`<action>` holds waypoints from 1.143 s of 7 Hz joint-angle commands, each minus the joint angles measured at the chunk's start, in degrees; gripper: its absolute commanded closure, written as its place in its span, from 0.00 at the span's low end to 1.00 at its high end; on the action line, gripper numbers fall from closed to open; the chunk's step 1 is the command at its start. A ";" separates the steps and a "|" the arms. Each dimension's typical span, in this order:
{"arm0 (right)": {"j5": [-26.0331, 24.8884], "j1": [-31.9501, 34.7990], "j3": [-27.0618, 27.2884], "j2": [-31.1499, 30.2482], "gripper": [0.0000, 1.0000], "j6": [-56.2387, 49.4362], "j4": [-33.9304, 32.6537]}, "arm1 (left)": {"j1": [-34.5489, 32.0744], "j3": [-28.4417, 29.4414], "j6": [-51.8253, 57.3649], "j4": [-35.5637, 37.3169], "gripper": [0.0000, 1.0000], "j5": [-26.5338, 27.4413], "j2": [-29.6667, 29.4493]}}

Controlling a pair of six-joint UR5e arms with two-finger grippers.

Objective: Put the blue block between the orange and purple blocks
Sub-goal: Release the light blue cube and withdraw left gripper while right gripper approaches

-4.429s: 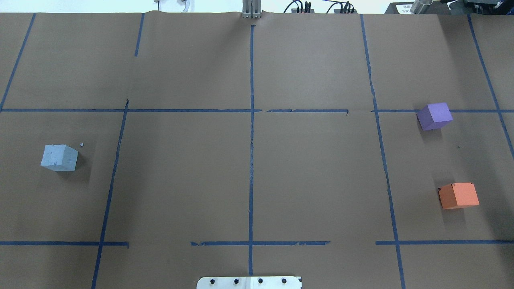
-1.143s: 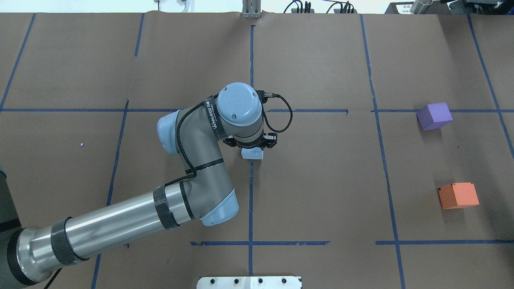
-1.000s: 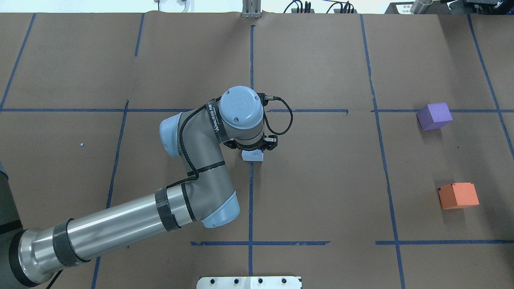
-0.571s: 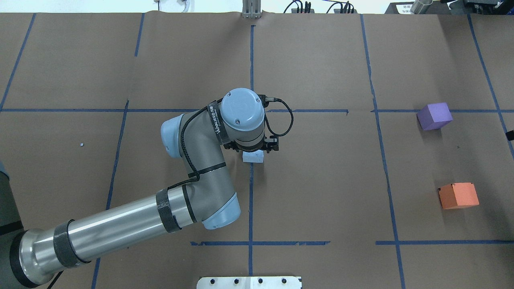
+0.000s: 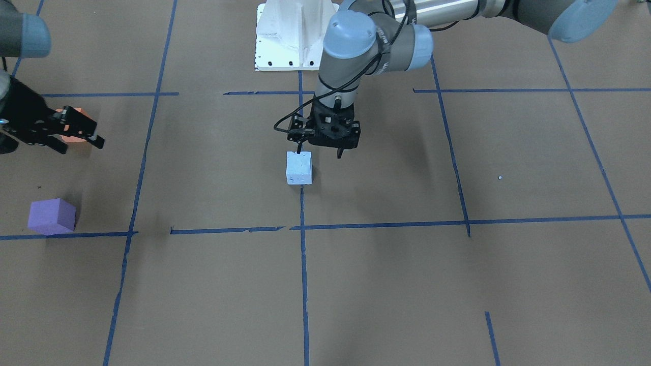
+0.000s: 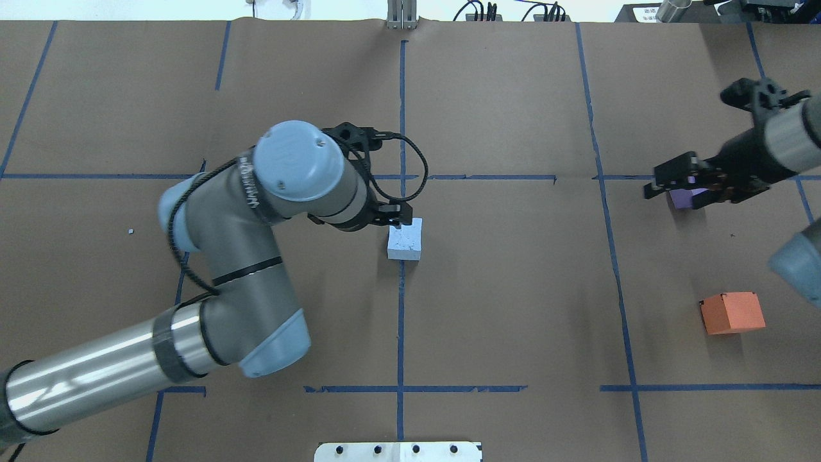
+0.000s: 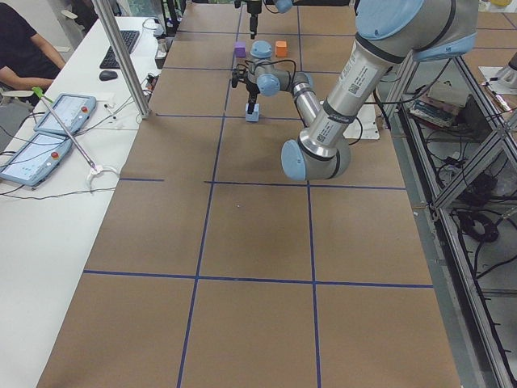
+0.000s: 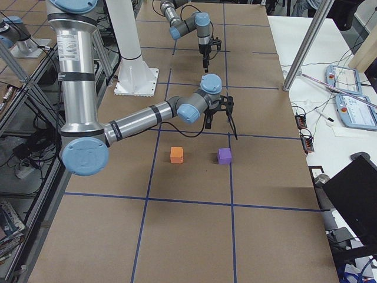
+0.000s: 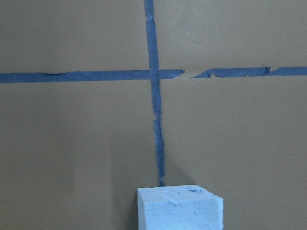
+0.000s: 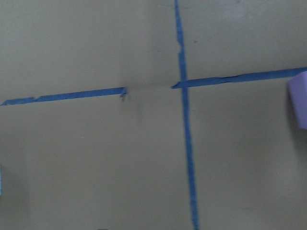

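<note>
The light blue block (image 6: pixel 405 239) stands free on the table's centre tape line; it also shows in the front view (image 5: pixel 298 168) and at the bottom of the left wrist view (image 9: pixel 180 208). My left gripper (image 5: pixel 319 152) is open and empty, raised just to the left of the block. The purple block (image 5: pixel 51 216) and the orange block (image 6: pixel 732 312) sit far to the right. My right gripper (image 6: pixel 657 181) is open and empty, raised near the purple block (image 6: pixel 681 200), which it partly hides in the overhead view.
Brown paper with blue tape lines (image 6: pixel 401 128) covers the table. The white robot base (image 5: pixel 295 35) stands at the table's near edge. A small white crumb (image 6: pixel 130 231) lies at the left.
My left arm has drawn back to the left, off the blue block, which stays on the centre line. My right arm has come in from the right over the purple block.
</note>
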 commanded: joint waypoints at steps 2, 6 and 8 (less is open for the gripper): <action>-19.12 -20.17 -2.95 23.21 0.00 21.54 -15.46 | -3.44 -22.26 3.11 -0.01 0.00 -1.70 20.28; -25.68 -25.23 -21.78 41.16 0.00 16.93 -21.91 | -4.42 -25.39 7.36 -0.10 0.00 -1.72 27.20; -27.09 -26.02 -22.74 41.16 0.00 12.52 -21.83 | -4.42 -25.38 7.36 -0.10 0.00 -1.63 27.11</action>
